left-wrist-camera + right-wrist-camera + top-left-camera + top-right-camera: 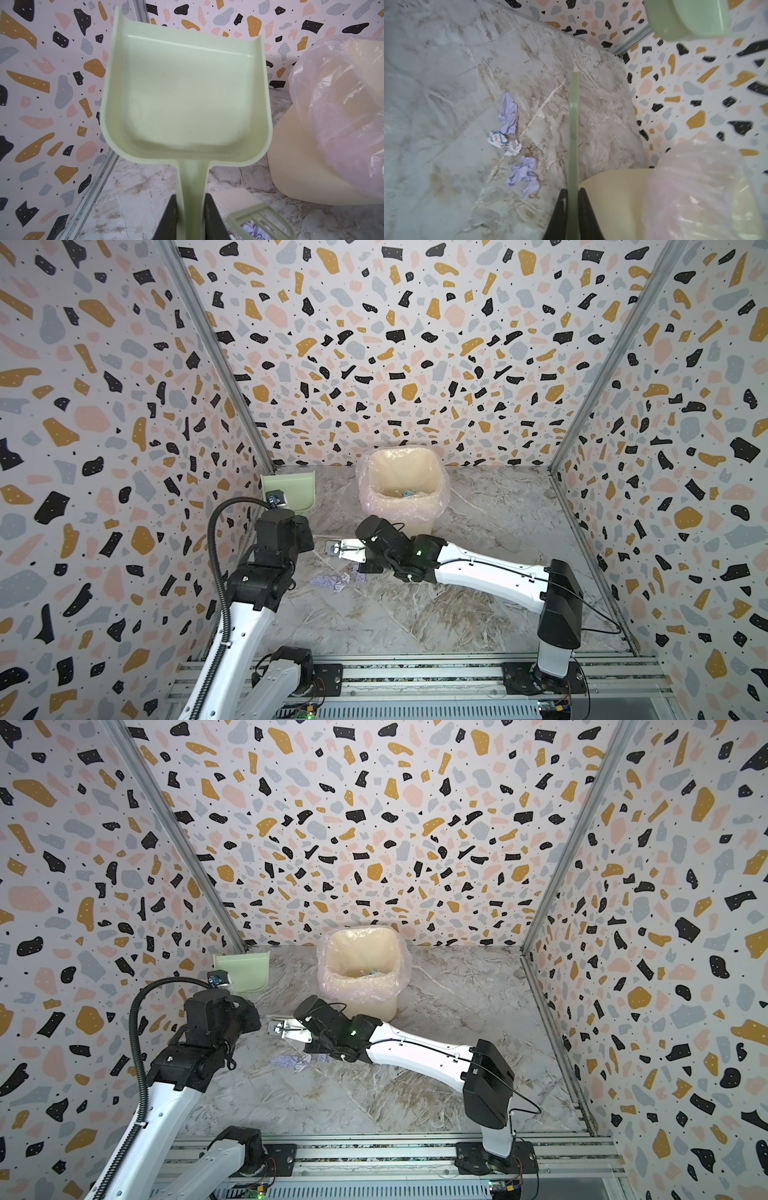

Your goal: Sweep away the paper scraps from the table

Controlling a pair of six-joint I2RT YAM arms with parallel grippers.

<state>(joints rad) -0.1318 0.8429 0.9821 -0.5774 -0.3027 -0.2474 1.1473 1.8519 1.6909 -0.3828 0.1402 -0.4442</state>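
left tool (pixel 191 200) clamped on dustpan (pixel 182 93), right tool (pixel 573 193) clamped on brush (pixel 574 116): best set dustpan flat beside scraps (pixel 508 112), then sweep them in gently.

Right of the bin (pixel 424 522), the table (pixel 498 510) lies bare up to the wall (pixel 665 510): wide passage there, and well in front of the bin too. Just in front of the bin the right arm (pixel 490 568) stretches across low with its brush (pixel 574 124), barring that lane. Left of the bin, the raised dustpan (pixel 297 487) and left arm (pixel 274 556) crowd the space beside it. The paper scraps (pixel 328 581) lie front-left of the bin, between both arms.
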